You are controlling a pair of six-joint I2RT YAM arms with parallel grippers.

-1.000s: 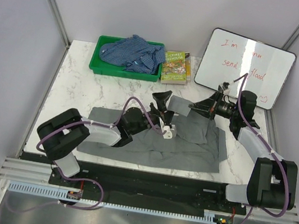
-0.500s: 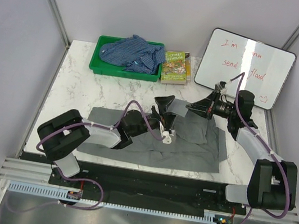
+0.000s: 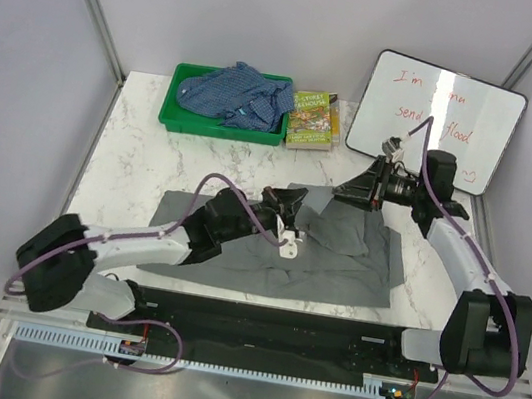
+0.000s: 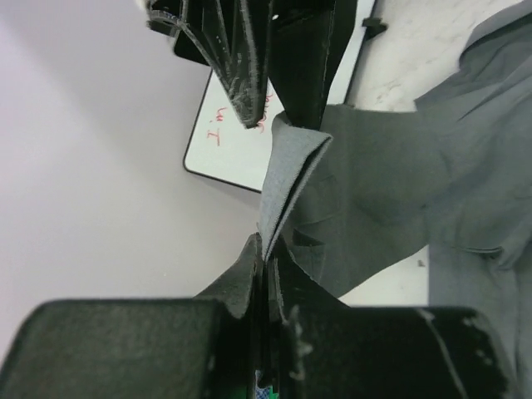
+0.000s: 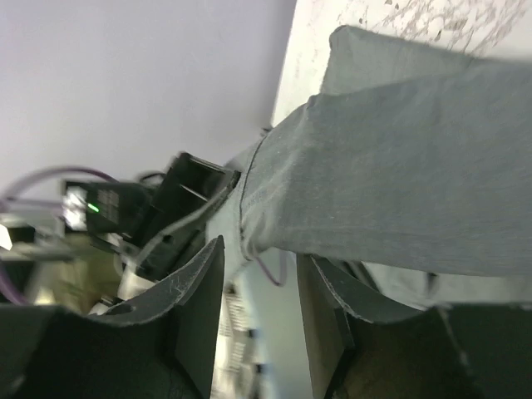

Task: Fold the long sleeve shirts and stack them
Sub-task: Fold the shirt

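1. Shirts first: the grey shirt [image 3: 337, 261] lies spread over the near half of the marble table [image 3: 151, 156], rumpled in the middle, with its long sleeve [image 3: 323, 193] lifted off the top towards the back.
2. From the top camera, the left arm reaches across the cloth from the near left corner, and the left gripper [image 3: 291, 202] sits at the raised sleeve.
3. Its wrist camera shows that claw pressed tight together, pinching a narrow fold of the grey cloth, which stands up out of the fingertips [image 4: 249, 274].
4. The right gripper [image 3: 354, 188] hangs just beside it, at the sleeve's other end, above the shirt's far edge.
5. Its two fingers [image 5: 199, 307] stand spread with a clear gap; the sleeve runs across past their tips, and I can't see either one pressing on it.
6. The blue check shirt [image 3: 237, 94] is bunched in the green tray [image 3: 173, 114] at the back left, well apart from the grey one.
7. A book [image 3: 311, 118] lies just beside the tray, and a whiteboard [image 3: 435, 120] with red writing leans at the back right.
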